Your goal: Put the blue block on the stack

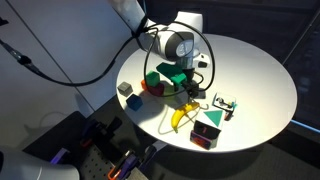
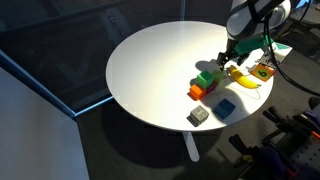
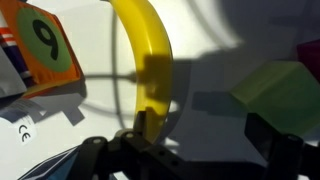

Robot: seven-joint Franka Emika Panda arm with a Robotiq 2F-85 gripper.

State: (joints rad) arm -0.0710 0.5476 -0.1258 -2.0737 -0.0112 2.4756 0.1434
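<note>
Dark blue block (image 2: 226,107) sits square-edged near a grey cube (image 2: 198,116); jaws apart.

A yellow banana (image 3: 150,50) curves down the middle of the white table (image 3: 225,35). A card (image 3: 45,45) printed with a black 9 on green lies at the left and a green block (image 3: 285,90) at the right. The dark gripper (image 3: 185,152) fills the bottom edge, its jaws spread wide.

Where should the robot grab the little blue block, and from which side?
By two opposite flat sides, coming straight down from above. The blue block sits flat on the table with its top bare. The grey cube stands close beside it, so probably pinch the pair of sides that does not face that cube.
</note>
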